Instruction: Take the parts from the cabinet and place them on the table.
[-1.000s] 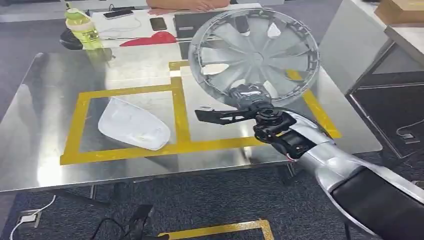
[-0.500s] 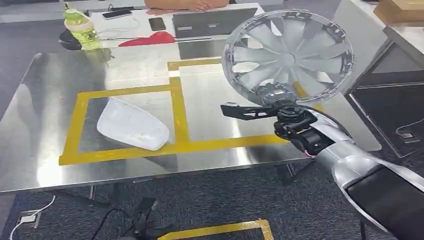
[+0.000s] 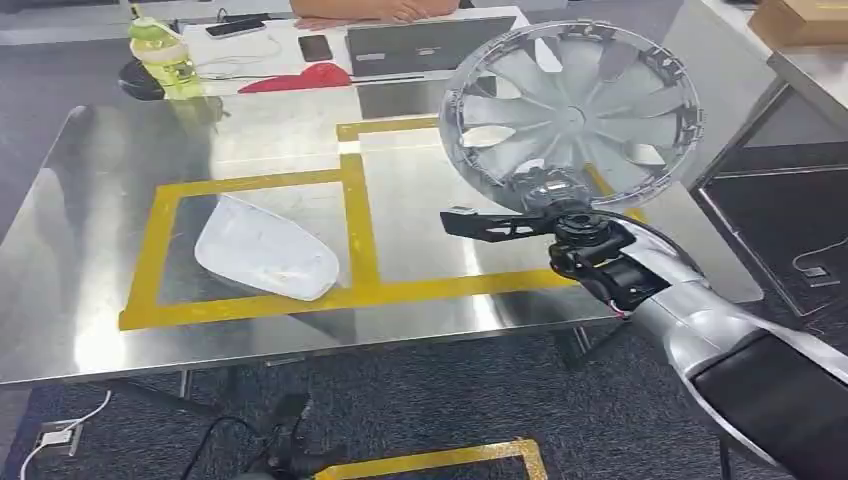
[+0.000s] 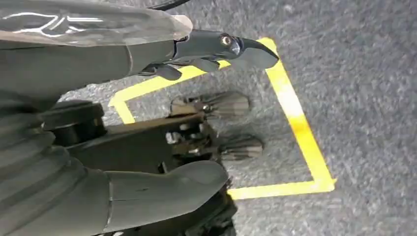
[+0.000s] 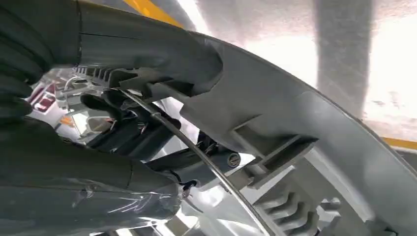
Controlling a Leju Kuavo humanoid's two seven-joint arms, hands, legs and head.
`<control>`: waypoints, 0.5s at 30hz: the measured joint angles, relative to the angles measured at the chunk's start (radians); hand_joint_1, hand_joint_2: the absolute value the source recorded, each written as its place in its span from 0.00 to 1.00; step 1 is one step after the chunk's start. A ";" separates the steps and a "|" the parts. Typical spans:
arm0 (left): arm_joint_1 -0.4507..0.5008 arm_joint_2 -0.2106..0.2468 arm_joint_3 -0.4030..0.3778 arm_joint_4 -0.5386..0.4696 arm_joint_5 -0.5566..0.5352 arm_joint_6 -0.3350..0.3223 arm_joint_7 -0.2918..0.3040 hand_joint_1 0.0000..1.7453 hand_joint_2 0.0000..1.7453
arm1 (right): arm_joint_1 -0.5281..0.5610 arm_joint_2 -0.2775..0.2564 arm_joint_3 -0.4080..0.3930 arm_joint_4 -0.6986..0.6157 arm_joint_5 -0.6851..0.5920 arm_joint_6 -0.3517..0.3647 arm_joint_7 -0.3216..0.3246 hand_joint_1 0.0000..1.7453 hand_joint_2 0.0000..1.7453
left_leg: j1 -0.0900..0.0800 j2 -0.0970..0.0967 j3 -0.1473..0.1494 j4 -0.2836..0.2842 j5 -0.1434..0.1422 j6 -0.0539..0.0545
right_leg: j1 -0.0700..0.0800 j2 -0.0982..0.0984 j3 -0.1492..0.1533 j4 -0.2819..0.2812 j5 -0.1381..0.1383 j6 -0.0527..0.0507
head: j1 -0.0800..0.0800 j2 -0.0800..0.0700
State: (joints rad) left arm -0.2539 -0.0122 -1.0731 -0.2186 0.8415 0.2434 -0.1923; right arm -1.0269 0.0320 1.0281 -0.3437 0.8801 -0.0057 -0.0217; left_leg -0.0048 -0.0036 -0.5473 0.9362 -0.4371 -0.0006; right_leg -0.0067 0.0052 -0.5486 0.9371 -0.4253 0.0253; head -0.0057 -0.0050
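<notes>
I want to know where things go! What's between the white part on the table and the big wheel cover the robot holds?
In the head view, a yellow tape line on the steel table separates the white part from the wheel cover.

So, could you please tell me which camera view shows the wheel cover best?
The head view: the whole wheel cover is visible there, held at its lower rim by the right robot hand above the table. The right wrist view gives a close look at part of its rim. The left wrist view looks at the floor.
</notes>
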 joint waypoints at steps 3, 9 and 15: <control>-0.002 -0.002 0.000 0.000 -0.001 0.008 -0.003 0.00 1.00 | 0.001 0.000 0.000 0.000 0.000 -0.005 -0.003 1.00 1.00 | 0.000 0.000 0.000 0.000 0.000 0.000 | 0.000 0.000 0.000 0.000 0.000 0.000 | 0.000 0.000; -0.004 -0.010 0.000 0.000 -0.017 0.011 -0.024 0.00 1.00 | 0.008 0.002 -0.002 0.000 -0.004 -0.008 -0.011 1.00 1.00 | 0.000 0.000 0.000 0.000 0.000 0.000 | 0.000 0.000 0.000 0.000 0.000 0.000 | 0.000 0.000; -0.004 -0.018 0.000 0.000 -0.019 0.012 -0.032 0.00 1.00 | 0.013 0.006 -0.008 0.000 -0.007 -0.010 -0.011 1.00 1.00 | 0.000 0.000 0.000 0.000 0.000 0.000 | 0.000 0.000 0.000 0.000 0.000 0.000 | 0.000 0.000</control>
State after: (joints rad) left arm -0.2583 -0.0298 -1.0731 -0.2186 0.8228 0.2552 -0.2243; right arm -1.0140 0.0381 1.0201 -0.3437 0.8732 -0.0153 -0.0332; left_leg -0.0048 -0.0036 -0.5473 0.9362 -0.4371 -0.0006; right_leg -0.0067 0.0052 -0.5486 0.9371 -0.4253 0.0253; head -0.0057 -0.0050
